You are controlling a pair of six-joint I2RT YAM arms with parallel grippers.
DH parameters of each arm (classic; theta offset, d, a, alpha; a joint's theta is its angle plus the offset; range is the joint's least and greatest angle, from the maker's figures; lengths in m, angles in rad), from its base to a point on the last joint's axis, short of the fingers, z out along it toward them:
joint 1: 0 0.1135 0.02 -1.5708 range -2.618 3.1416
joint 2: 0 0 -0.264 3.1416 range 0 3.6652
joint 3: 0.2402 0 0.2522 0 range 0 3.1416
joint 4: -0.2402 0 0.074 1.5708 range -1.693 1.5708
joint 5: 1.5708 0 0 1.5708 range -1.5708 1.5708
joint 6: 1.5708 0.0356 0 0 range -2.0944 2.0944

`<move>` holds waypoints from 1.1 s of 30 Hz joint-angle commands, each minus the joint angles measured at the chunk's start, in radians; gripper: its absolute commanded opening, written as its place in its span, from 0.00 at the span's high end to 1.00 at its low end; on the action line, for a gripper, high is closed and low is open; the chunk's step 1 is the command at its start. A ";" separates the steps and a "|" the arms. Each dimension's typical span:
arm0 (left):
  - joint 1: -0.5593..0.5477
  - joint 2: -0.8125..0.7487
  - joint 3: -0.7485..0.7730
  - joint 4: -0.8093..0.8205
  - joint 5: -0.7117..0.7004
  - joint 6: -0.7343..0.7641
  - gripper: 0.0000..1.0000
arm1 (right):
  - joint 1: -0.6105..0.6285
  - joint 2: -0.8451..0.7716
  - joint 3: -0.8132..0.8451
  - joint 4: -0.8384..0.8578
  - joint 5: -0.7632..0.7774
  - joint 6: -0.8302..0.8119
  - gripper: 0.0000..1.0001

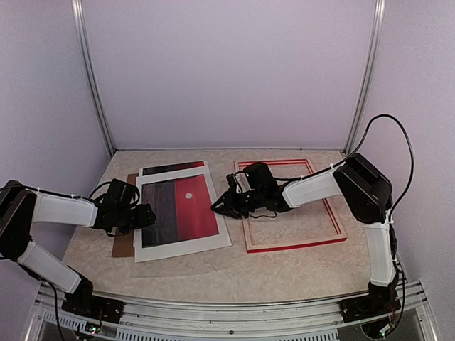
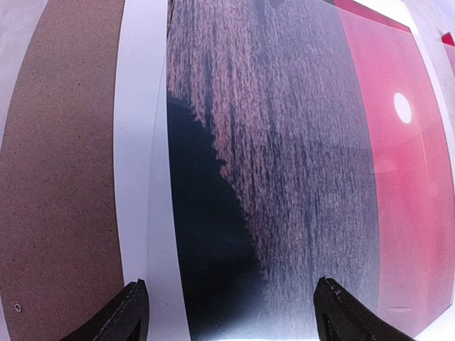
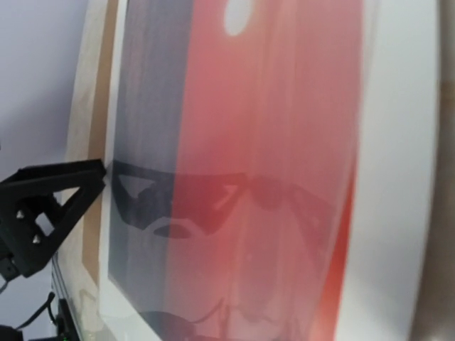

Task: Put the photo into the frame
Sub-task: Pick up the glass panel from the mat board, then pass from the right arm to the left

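Photo (image 1: 178, 207) lies flat on the bench (image 1: 213, 280), left of the frame (image 1: 295, 245) and not yet in it. A white mat (image 1: 185, 249) covers it, and the print shows through the opening. A brown backing board (image 1: 122, 245) sticks out from under the mat on the side away from the frame. The frame lies flat with bare bench visible inside its rails, so it looks ready to receive.

Left fingers (image 2: 131, 316) are apart at the mat edge farthest from the frame. One tip is over the white border, the other over the dark half, with nothing between them. Probably poised to pin or pinch that edge.

Right fingers (image 3: 50, 206) sit between the frame's left rail and the mat. Only one shows plainly, but they are slightly apart.

The surface mirrors the right arm's fingers, so it is glossy and likely slippery.

Edges: the mat's frame-side edge is just beside the left rail, and the right wrist fills that narrow gap. The sheets lie flush, so getting under an edge will be awkward.
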 commanded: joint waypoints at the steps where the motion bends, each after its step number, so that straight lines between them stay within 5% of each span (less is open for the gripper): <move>1: -0.016 -0.027 -0.006 -0.029 0.029 0.001 0.21 | 0.015 -0.021 0.057 0.005 -0.045 -0.009 0.77; 13: -0.019 -0.116 0.001 -0.035 0.009 0.011 0.21 | 0.021 0.000 0.169 -0.194 -0.024 -0.098 1.00; 24: -0.017 -0.309 -0.015 0.002 0.025 0.017 0.11 | -0.045 -0.229 0.100 -0.225 -0.119 -0.313 1.00; 33: -0.015 -0.378 -0.057 0.213 0.259 0.017 0.01 | -0.103 -0.406 0.041 -0.225 -0.227 -0.427 1.00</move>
